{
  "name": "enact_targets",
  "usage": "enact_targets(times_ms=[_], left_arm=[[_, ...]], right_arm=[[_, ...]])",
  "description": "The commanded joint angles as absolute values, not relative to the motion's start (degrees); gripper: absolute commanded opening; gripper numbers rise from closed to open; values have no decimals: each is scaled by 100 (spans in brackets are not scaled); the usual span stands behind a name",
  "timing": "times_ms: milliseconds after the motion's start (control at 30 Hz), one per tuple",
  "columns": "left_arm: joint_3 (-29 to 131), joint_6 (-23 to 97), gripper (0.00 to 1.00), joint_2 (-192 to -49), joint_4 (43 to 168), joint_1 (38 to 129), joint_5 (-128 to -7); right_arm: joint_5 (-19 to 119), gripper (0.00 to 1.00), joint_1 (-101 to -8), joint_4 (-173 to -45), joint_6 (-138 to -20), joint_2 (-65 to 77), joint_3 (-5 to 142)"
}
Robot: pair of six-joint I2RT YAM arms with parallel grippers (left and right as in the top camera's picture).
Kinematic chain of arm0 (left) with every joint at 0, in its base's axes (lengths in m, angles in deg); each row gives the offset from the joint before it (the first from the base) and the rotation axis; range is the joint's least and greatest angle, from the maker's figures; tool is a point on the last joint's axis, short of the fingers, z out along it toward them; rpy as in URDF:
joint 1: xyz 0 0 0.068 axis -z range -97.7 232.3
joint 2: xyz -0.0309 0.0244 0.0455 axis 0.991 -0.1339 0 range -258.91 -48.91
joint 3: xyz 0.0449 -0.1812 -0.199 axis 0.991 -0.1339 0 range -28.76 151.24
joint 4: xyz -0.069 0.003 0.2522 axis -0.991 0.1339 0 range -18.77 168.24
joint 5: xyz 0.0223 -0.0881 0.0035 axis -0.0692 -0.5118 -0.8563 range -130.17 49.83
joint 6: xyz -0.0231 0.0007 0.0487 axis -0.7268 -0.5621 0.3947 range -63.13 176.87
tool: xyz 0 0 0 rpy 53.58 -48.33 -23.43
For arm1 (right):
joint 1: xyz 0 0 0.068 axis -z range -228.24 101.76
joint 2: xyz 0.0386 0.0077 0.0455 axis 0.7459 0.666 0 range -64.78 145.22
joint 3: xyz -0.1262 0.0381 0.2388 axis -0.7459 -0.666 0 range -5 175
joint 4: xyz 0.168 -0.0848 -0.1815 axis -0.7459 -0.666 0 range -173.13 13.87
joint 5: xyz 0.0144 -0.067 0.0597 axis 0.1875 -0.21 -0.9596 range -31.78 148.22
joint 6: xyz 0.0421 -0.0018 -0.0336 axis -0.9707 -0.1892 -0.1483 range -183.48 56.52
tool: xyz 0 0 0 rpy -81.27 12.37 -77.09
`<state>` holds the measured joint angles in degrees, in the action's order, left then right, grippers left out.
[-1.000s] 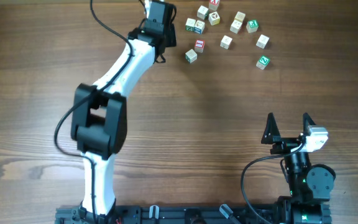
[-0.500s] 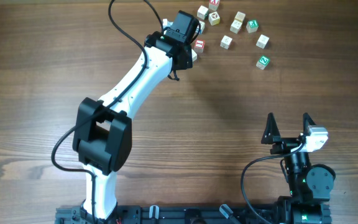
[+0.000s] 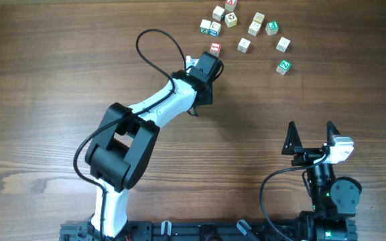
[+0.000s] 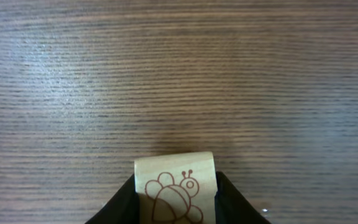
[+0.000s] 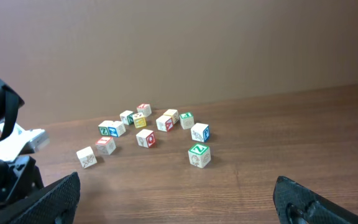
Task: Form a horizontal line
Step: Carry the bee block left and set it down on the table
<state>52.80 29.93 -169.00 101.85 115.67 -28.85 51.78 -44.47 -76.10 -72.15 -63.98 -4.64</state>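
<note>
Horizontal line: none to be seen yet.

From overhead, only loose letter cubes (image 3: 244, 45) scattered at the far side of the table (image 3: 45, 80). Most of them apart, one pair (image 3: 210, 27) touching side by side, perhaps a beginning. Left gripper (image 3: 208, 67) reaching out on the near side of the group, just beside a red-marked cube (image 3: 214, 47); not possible to tell from this view what is between its fingers. Right gripper (image 3: 311, 130) low near the robot base, well apart from all cubes, spread wide and holding nothing.

From the left wrist: fingers (image 4: 126, 204) closed on both sides of a pale cube with a drawn bee (image 4: 175, 186), over bare wood. Cannot tell whether lifted or resting. No other cube in sight.

From the right wrist: two fingertips far apart at the lower corners, nothing between. Beyond them the same group of cubes, a green-marked one (image 5: 198, 154) nearest, no straight row among them.

Judged progress: early. One cube in the grip, not yet placed; probably to be set on free wood, then neighbours brought against it on either side. Nearly everything left to do.

Surface: brown wood grain, flat, with a soft light patch. Room: only a plain brown wall (image 5: 229, 37) behind the table.
</note>
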Motion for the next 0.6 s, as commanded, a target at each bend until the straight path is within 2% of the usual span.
enact_targets(times_ms=[0, 100, 300, 567], left_arm=[[5168, 2943, 27, -16817, 10093, 11543, -2807], [5168, 2945, 27, -16817, 10075, 11547, -2807], [5168, 2943, 39, -16817, 10053, 11543, -2805], [5170, 2943, 45, -16817, 10064, 11543, -2807]], right_arm=[[5086, 100, -4469, -7573, -7114, -6418, -471], [5086, 100, -4469, -7573, -7114, -6418, -471], [5086, 100, -4469, -7573, -7112, -6418, -471], [5086, 100, -4469, -7573, -7112, -6418, -471]])
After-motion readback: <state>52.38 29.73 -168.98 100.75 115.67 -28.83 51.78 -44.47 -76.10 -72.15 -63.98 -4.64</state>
